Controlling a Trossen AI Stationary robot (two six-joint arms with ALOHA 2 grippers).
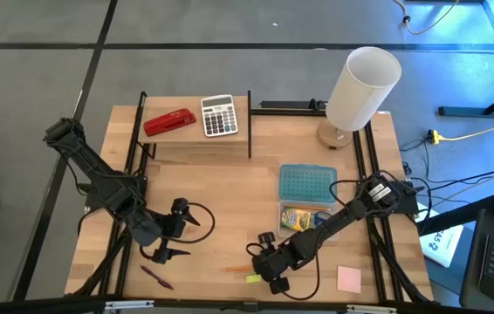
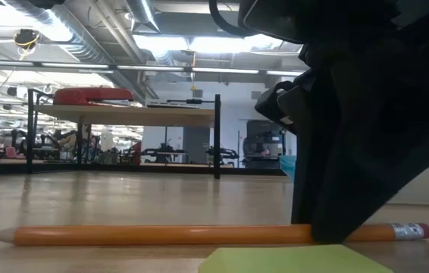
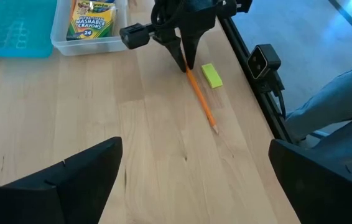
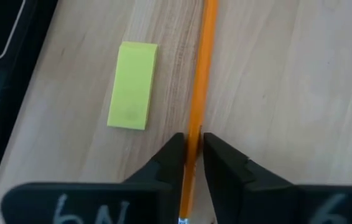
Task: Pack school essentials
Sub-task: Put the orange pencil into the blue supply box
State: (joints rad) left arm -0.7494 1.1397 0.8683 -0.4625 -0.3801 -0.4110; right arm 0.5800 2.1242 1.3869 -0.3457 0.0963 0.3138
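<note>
Since the right gripper [image 4: 192,144] was pinched on the thin orange wooden pencil [image 4: 202,74] lying flat on the table beside the small yellow-green eraser block [image 4: 132,85], I figured that narrow off-centre hold could've let it swivel or slip when lifted

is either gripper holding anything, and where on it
The right gripper pinches the orange pencil near its eraser end, on the table. The left gripper holds nothing.
</note>
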